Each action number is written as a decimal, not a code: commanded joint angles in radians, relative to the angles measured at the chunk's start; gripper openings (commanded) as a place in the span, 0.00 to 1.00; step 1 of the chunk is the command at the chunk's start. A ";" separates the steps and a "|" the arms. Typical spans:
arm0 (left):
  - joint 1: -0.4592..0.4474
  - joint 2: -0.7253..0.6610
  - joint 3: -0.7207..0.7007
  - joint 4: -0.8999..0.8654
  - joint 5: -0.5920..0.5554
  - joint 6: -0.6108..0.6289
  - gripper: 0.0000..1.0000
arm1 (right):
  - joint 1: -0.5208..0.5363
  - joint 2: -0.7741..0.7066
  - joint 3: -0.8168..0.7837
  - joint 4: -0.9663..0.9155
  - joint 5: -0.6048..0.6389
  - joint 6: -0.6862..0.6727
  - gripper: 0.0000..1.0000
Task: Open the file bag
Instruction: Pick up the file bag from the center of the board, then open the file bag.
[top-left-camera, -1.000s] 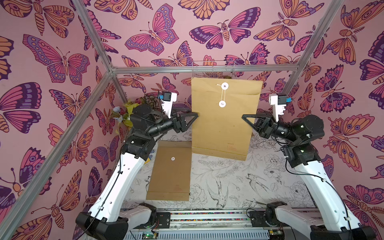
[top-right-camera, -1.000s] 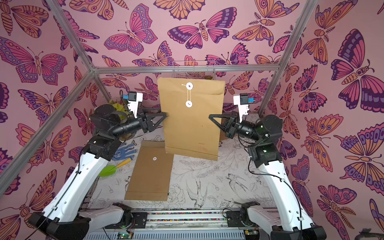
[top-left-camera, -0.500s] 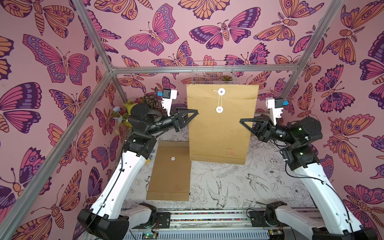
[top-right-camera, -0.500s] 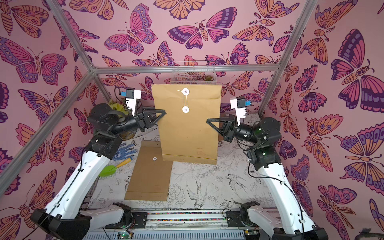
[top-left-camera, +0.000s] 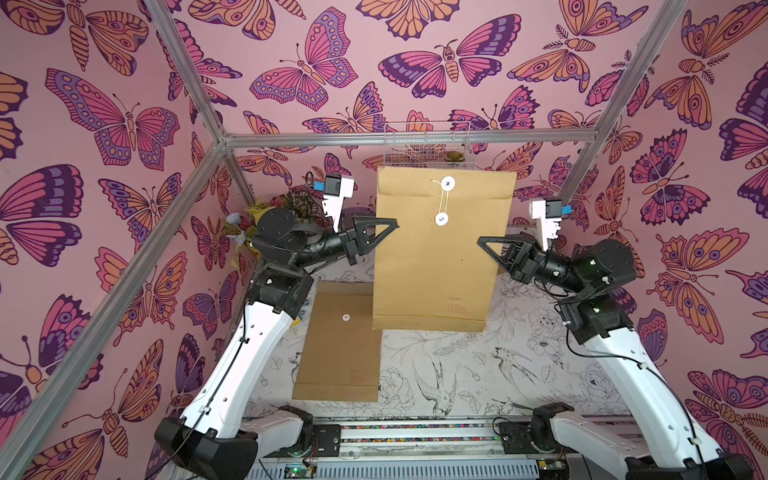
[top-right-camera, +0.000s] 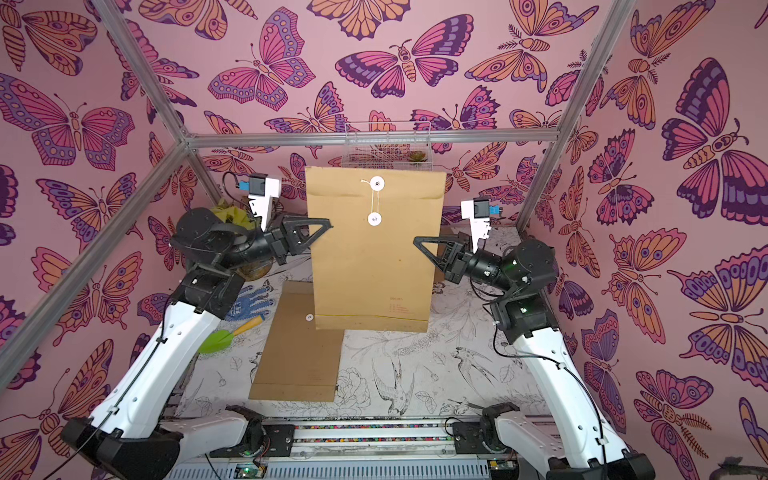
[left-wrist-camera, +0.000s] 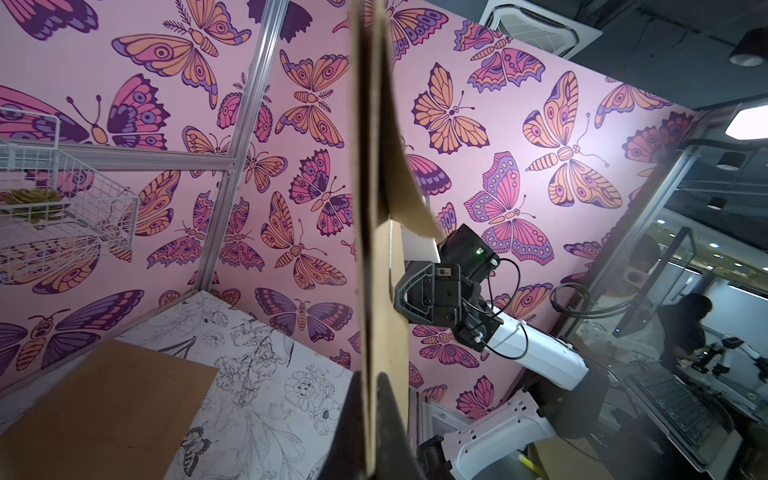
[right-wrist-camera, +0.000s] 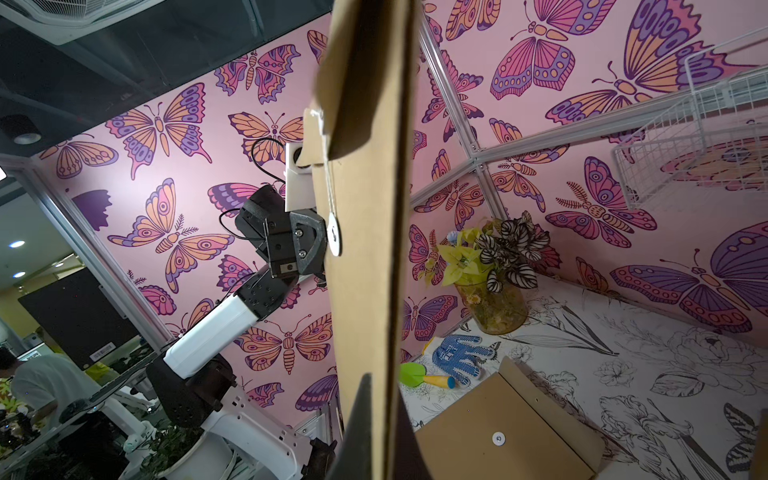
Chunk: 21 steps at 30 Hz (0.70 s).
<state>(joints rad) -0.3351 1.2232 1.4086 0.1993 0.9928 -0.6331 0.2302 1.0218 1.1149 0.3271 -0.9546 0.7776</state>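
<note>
The file bag (top-left-camera: 436, 270) hangs upright in the air above the counter (top-left-camera: 540, 374), held between the two arms with its closure side facing the top camera. The left end effector (top-left-camera: 390, 225) is closed on its left side edge and the right end effector (top-left-camera: 482, 241) is closed on its right side edge. Each is only a thin pinch on paper: the left wrist view shows the bag edge-on between the dark fingers (left-wrist-camera: 392, 436). The white string (top-left-camera: 444, 201) runs from the upper disc (top-left-camera: 447, 183) down to the lower disc (top-left-camera: 441, 219), so the closure looks fastened, and the flap (right-wrist-camera: 349, 83) only bulges a little from the body. The main risk is that both end effectors are occupied. To unwind the string one must let go, and the bag would then hang from a single edge pinch, likely to swing, sag or slip out and fall onto the second envelope (top-left-camera: 338, 340) lying flat below. Pulling the two edges apart could crease or tear the paper, while pushing them together would buckle the panel and shift the discs. Tugging the flap before the string is off could rip a disc from the paper
</note>
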 joint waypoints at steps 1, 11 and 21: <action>-0.007 -0.014 -0.010 0.002 0.017 0.023 0.00 | 0.010 -0.032 0.012 -0.077 0.040 -0.065 0.00; -0.013 -0.031 0.099 -0.492 -0.191 0.329 0.00 | 0.009 -0.074 0.105 -0.641 0.385 -0.513 0.50; -0.092 0.012 0.228 -0.846 -0.392 0.541 0.00 | 0.009 -0.117 0.104 -0.682 0.487 -0.724 0.60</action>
<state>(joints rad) -0.3992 1.2198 1.5890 -0.5209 0.6765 -0.1909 0.2356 0.9039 1.1893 -0.3294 -0.4911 0.1387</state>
